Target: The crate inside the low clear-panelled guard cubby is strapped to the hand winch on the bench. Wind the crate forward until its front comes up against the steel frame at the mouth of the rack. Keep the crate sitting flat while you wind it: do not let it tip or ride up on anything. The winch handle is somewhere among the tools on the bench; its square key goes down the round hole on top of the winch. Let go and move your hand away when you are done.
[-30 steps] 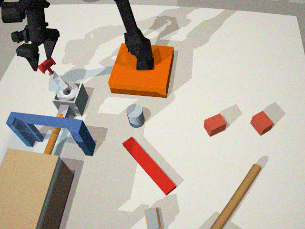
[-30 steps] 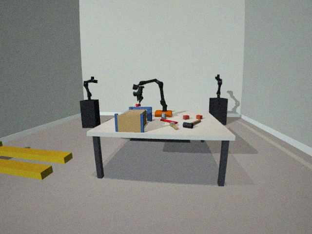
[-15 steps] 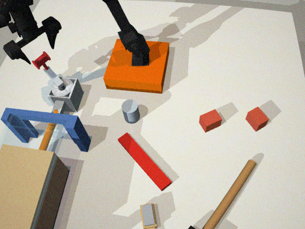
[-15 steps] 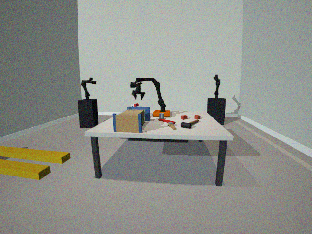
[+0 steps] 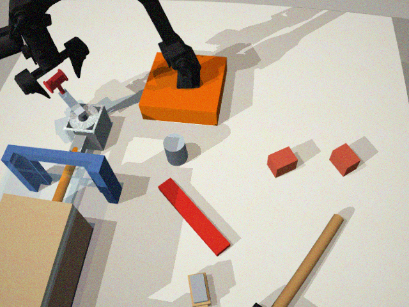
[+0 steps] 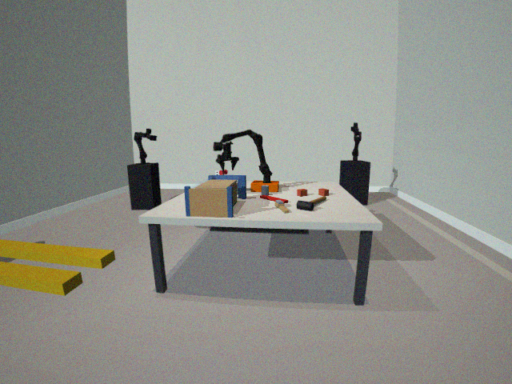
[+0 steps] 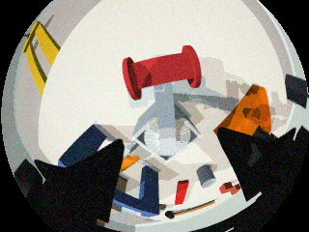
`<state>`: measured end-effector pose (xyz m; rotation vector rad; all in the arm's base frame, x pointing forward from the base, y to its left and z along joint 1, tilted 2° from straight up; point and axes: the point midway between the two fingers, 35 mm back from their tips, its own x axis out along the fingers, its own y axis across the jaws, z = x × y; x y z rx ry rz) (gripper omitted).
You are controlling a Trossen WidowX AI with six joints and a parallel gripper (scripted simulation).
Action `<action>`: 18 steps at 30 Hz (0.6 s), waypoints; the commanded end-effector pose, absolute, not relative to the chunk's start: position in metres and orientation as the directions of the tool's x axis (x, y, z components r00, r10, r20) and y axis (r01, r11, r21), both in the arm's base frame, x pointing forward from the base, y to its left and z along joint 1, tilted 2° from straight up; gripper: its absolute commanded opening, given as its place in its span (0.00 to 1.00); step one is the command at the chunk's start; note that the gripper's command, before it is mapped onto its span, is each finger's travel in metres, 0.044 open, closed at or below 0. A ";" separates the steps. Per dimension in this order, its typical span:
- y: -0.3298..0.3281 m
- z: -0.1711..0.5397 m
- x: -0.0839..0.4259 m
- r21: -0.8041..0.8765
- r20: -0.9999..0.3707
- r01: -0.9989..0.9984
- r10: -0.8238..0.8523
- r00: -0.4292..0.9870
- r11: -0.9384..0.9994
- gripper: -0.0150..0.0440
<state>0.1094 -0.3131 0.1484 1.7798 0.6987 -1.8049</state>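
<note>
Tabletop (image 5: pixel 297 99) (image 6: pixel 260 223) (image 7: pixel 82 87): carries winch and tools. Tan crate (image 5: pixel 32 238) (image 6: pixel 209 202): farther from winch than the blue frame, flat, its front short of that frame. Orange block (image 5: pixel 211 114) (image 6: pixel 257 186) (image 7: pixel 246 116): beside winch, under arm's foot. Blue frame (image 5: pixel 54 157) (image 6: pixel 239 182) (image 7: pixel 151 190): between winch and crate. Gripper (image 5: pixel 64 87) (image 6: pixel 228 170) (image 7: pixel 173 138): above winch's handle end, fingers wide, nothing held. Winch (image 5: pixel 103 128) (image 7: pixel 153 137): upright. Red-gripped handle (image 5: pixel 55 80) (image 6: pixel 223 172) (image 7: pixel 164 70): atop winch, angled outward. Orange strap (image 5: pixel 63 185) (image 7: pixel 129 163): runs from winch toward crate.

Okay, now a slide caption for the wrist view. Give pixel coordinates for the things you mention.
The open gripper (image 5: pixel 64 87) (image 6: pixel 228 168) (image 7: pixel 173 138) and the red winch grip (image 5: pixel 55 81) (image 6: pixel 223 172) (image 7: pixel 164 71), above the winch (image 5: pixel 105 126) (image 7: pixel 145 141).
</note>
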 end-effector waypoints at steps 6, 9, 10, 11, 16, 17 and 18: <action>-0.314 0.105 0.108 -0.001 -1.000 0.670 -0.011 -0.014 -0.742 1.00; -0.314 0.103 0.108 -0.001 -1.000 0.670 -0.011 -0.014 -0.742 1.00; -0.314 0.103 0.108 -0.001 -1.000 0.670 -0.011 -0.014 -0.742 1.00; -0.314 0.101 0.108 -0.001 -1.000 0.670 -0.011 -0.014 -0.742 1.00; -0.314 0.085 0.108 -0.001 -1.000 0.670 -0.011 -0.014 -0.742 1.00; -0.314 0.083 0.107 -0.001 -1.000 0.670 -0.011 -0.014 -0.742 1.00; -0.314 0.083 0.107 -0.001 -1.000 0.670 -0.011 -0.014 -0.742 1.00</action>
